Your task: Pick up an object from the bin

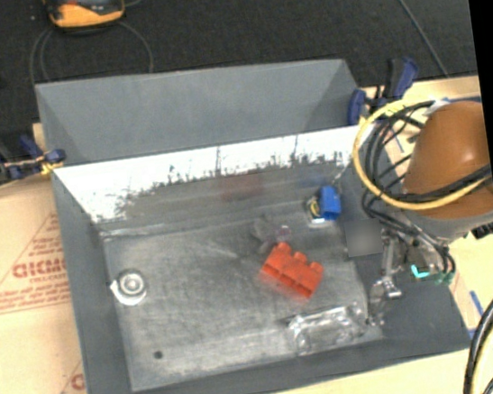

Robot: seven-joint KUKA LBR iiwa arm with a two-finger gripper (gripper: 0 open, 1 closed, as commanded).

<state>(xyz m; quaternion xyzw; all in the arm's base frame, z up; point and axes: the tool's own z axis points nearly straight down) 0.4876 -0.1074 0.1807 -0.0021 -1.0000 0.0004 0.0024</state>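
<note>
My gripper hangs low at the bin's right side, its metal fingers pointing down near the right wall. Just left of it, on the floor by the front edge, lies a clear plastic piece. An orange-red block with studs sits tilted in the middle right of the floor. A small blue and white thing rests by the back right corner. I cannot make out how far apart the fingers stand.
A small round silvery cap lies at the far left of the floor. A faint greyish scrap sits behind the orange-red block. The arm's orange cover and cables hang over the right rim.
</note>
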